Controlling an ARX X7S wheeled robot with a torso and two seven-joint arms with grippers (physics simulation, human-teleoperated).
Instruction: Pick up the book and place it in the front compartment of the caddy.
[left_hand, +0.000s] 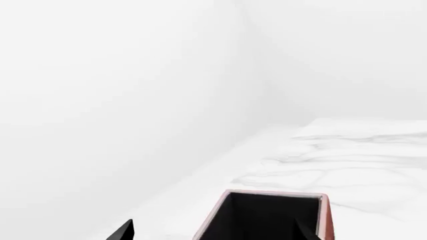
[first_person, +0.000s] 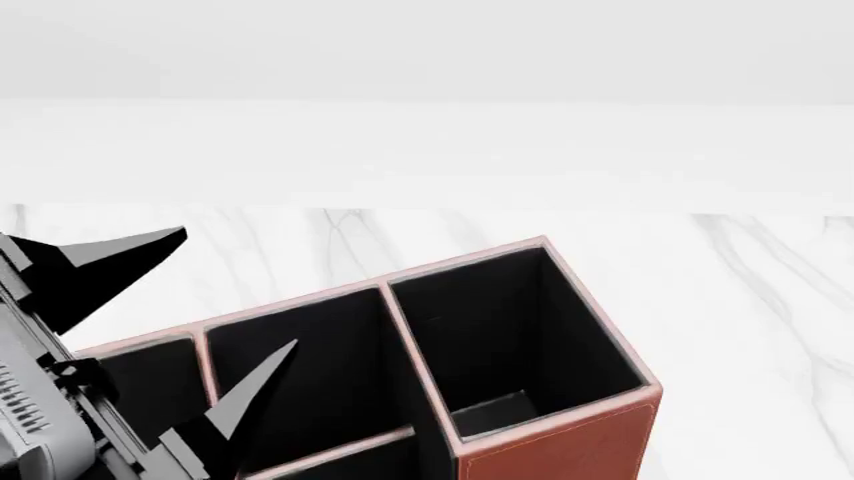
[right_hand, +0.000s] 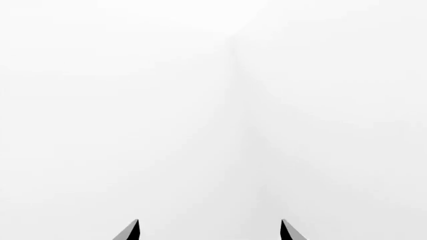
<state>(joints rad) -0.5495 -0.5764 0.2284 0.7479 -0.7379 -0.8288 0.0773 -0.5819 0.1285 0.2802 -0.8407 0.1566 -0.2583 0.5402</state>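
Your left gripper (first_person: 200, 300) hangs spread wide and empty above the caddy (first_person: 561, 445); your right gripper (right_hand: 209, 231) is spread too. No book shows, so I can't tell whether it's placed.

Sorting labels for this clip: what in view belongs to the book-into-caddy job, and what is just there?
Belongs to the job:
caddy, black compartments open
left hand, open, empty, over the caddy
book: not in view

Just there:
marble table
right hand, open, facing blank white

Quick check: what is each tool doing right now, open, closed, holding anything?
Left tool: open, nothing between its fingers, above the caddy.
Right tool: open, fingertips spread apart, holding nothing.
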